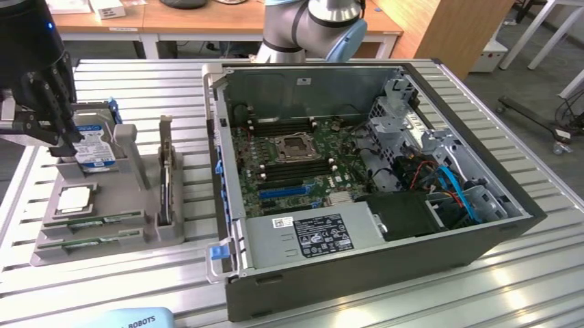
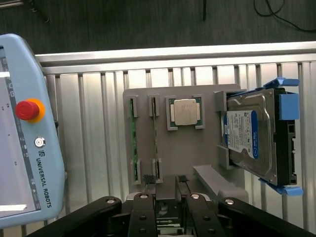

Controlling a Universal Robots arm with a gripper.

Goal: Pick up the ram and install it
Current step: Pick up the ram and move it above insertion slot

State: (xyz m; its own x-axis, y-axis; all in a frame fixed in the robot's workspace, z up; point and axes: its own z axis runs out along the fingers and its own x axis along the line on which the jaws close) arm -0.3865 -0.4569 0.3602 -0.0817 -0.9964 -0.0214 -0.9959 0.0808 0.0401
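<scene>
From my end, there's bare room on the slatted aluminium table beyond the grey plastic parts tray. On the exterior view's right it's tighter. The tray sits just beside the open black computer case, and a dark upright expansion card stands along that edge of the tray. A pale blue teach pendant lies on the table near the tray's stick end. The ram, a thin long green circuit-board stick, sits on edge in a tray slot. Its long axis runs roughly along the exterior view's left-right, and a second green stick lies parallel just beside it. The tray also holds a square silver processor chip and a blue-labelled metal hard drive propped at a tilt. The black gripper hangs over the tray, jaws apart with nothing between them.
</scene>
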